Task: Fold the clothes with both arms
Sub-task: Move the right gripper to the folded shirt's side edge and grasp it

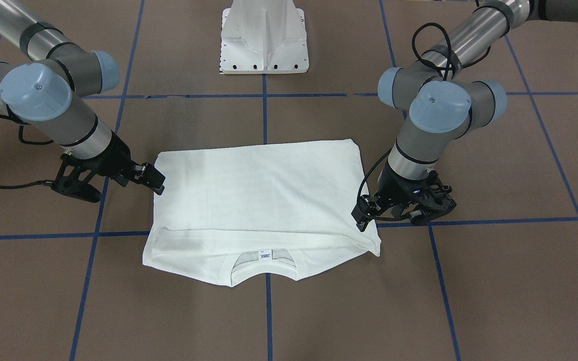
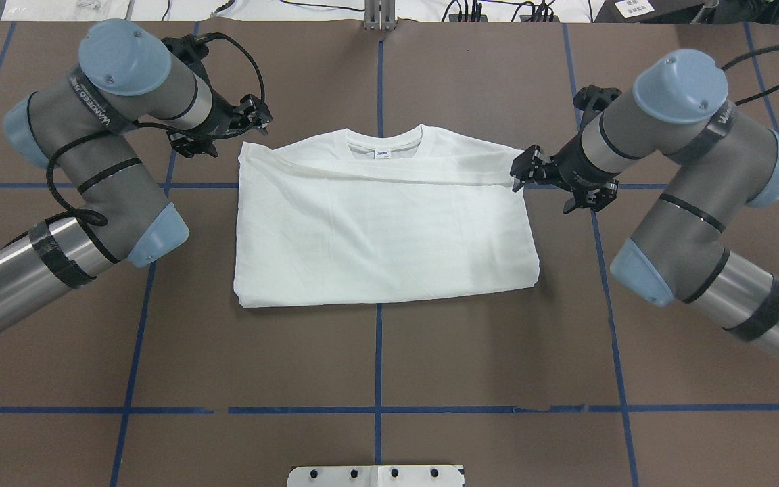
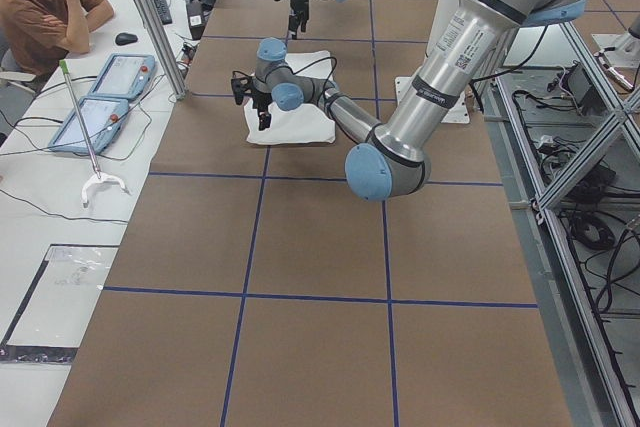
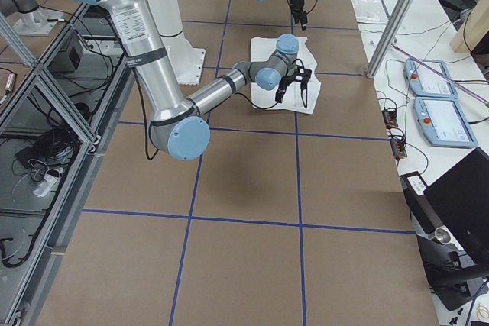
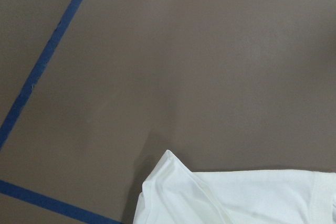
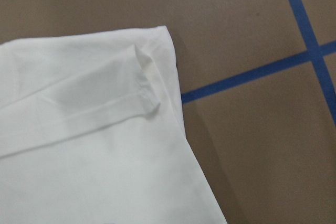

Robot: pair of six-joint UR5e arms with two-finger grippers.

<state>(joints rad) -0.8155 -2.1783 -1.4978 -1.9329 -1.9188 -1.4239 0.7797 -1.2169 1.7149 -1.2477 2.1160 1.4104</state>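
The white shirt lies flat on the brown table, folded into a rough rectangle. Its ribbed collar with a small blue-white tag is at the edge away from the robot. No black text shows on the shirt's cloth. My left gripper hovers just off the shirt's far left corner, open and empty. My right gripper is at the shirt's right edge beside the fold line, open, with no cloth between its fingers. The left wrist view shows a free shirt corner; the right wrist view shows a folded corner.
The white pedestal base stands behind the shirt on the robot's side. Blue tape lines grid the brown table. In the exterior left view a person sits at a side desk with two tablets, behind a metal post.
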